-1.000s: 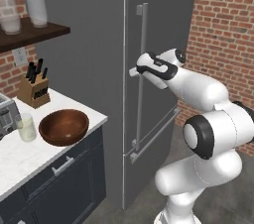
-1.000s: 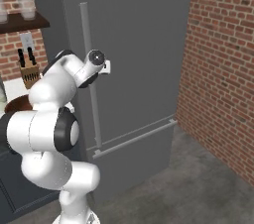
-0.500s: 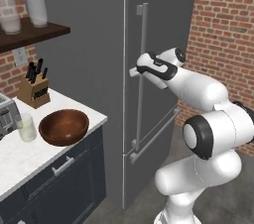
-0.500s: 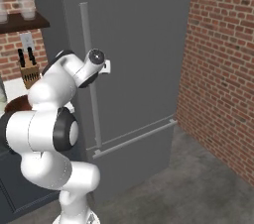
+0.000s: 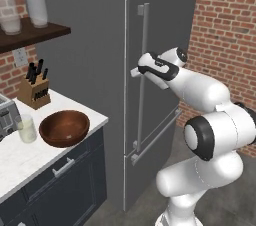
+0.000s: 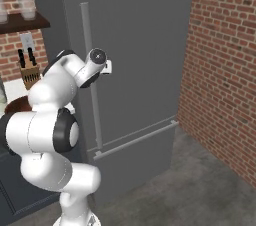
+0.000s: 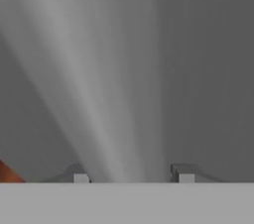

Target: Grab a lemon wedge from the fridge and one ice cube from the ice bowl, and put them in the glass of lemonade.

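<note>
Left base view, left to right. Glass of lemonade (image 5: 27,129) on the counter (image 5: 30,157), far to the left of the fingers and lower. Ice bowl (image 5: 64,127) just beside it, also well left of the fingers; contents too small to make out. Fridge (image 5: 100,45) shut, its door face directly ahead of the fingers. Vertical bar handle (image 5: 142,60) runs between the fingers, passing above and below them.

Gripper (image 5: 137,71) sits right at that bar. In the hand view the two fingertips (image 7: 81,174) stand apart with the bright bar rising between them. Fingers part-closed around the handle; whether the pads press it yet, cannot tell. Nothing else in them.

Right base view: gripper (image 6: 106,67) at the same bar (image 6: 89,60), door closed.

Progress, judged: very early. Door not yet opened, lemon wedge presumably behind it, unseen. Ice cube not yet fetched. Both drops into the glass remain.
</note>
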You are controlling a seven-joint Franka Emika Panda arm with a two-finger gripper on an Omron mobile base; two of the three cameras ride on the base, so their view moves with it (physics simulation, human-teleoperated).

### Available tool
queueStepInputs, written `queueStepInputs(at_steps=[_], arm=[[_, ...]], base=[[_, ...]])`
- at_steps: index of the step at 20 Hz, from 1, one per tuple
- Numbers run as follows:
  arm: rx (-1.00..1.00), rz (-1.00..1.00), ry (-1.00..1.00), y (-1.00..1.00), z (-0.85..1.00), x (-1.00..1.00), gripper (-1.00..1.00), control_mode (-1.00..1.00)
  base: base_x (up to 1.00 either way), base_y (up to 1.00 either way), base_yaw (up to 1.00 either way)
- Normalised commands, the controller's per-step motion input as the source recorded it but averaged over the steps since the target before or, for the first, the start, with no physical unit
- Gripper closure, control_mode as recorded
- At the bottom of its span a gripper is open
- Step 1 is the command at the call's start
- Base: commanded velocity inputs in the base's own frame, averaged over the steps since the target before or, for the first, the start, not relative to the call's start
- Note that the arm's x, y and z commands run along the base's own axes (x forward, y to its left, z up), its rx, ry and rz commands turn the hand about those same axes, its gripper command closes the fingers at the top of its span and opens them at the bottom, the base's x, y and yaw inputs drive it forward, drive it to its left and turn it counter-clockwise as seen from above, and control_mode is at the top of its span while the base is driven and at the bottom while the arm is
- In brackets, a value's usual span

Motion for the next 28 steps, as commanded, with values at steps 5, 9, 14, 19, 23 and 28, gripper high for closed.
queueStepInputs(at_steps=[5, 9, 14, 19, 23, 28], arm=[[0.0, 0.0, -0.04, -0.02, 0.0, 0.0, 1.0, -1.0], [0.0, 0.0, 0.0, -0.07, 0.0, 0.07, 1.0, -1.0], [0.0, 0.0, 0.0, -0.62, 0.01, 0.0, 1.0, -1.0], [0.01, 0.0, -0.02, -1.0, 0.0, -0.17, 1.0, -1.0], [0.05, 0.0, -0.05, -1.0, 0.0, -0.27, 1.0, -1.0], [0.07, 0.0, -0.08, -1.0, 0.0, -0.31, 1.0, -1.0]], base=[[0.0, 0.0, 0.0], [0.0, 0.0, 0.0], [0.0, 0.0, 0.0], [0.0, 0.0, 0.0], [0.0, 0.0, 0.0], [0.0, 0.0, 0.0]])
